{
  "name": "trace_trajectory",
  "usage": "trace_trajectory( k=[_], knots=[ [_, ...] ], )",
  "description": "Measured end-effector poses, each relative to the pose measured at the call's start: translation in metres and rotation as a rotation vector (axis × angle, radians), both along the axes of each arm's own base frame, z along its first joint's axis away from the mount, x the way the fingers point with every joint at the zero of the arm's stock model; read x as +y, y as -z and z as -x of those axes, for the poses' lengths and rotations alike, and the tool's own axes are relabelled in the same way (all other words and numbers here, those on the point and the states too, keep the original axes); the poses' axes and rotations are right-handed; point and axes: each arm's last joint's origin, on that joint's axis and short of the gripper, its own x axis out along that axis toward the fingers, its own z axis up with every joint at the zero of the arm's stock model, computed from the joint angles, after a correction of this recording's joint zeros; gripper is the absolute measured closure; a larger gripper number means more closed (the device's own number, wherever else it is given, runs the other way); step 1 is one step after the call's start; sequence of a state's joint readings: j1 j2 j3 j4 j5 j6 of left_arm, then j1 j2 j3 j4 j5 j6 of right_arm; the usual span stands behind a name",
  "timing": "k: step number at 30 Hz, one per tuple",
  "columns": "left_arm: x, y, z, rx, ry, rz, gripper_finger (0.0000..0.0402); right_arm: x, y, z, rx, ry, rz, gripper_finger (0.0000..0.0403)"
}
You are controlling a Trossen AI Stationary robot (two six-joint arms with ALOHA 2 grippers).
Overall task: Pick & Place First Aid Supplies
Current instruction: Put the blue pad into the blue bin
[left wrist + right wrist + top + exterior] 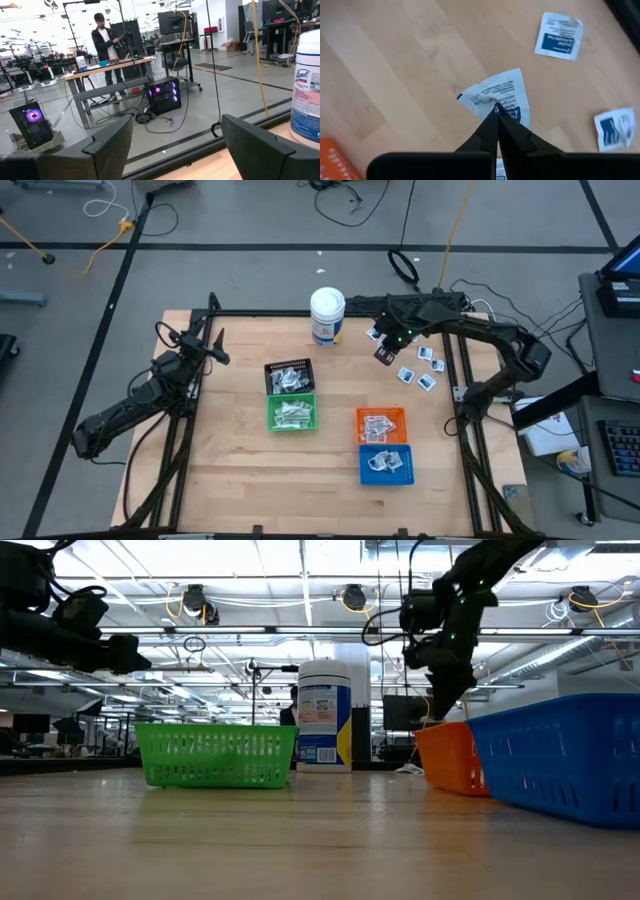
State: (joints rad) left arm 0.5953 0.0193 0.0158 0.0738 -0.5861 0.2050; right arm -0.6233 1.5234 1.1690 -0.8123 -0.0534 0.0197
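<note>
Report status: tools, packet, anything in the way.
Right tool shut on a white packet, above the table. Left tool open, empty, parked at the left edge. More packets loose nearby; nothing in the way.

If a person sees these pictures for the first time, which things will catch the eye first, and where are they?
The right gripper is shut on a white packet with blue print, lifted above the table's far right, where more loose packets lie. Four small baskets stand mid-table: black and green together, orange and blue together. A white canister stands at the far edge; the left gripper waits open at far left.
</note>
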Motion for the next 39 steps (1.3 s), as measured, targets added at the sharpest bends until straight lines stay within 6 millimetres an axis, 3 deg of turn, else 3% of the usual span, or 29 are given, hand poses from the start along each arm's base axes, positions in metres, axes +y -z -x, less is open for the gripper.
trace_trajectory(
  k=[9, 15, 26, 39],
  knots=[
    [0.000, 0.000, 0.000, 0.000, 0.000, 0.000, 0.0096, 0.046, -0.027, 0.000, -0.071, 0.231, -0.075, 0.0402],
    [0.000, 0.000, 0.000, 0.000, 0.000, 0.000, 0.0096, 0.087, -0.036, -0.008, -0.104, 0.270, -0.144, 0.0403],
    [0.000, 0.000, 0.000, 0.000, 0.000, 0.000, 0.0096, 0.177, -0.036, -0.019, -0.087, 0.222, -0.272, 0.0403],
    [0.000, 0.000, 0.000, 0.000, 0.000, 0.000, 0.0096, 0.270, -0.038, -0.001, -0.061, 0.258, -0.437, 0.0403]
  ],
)
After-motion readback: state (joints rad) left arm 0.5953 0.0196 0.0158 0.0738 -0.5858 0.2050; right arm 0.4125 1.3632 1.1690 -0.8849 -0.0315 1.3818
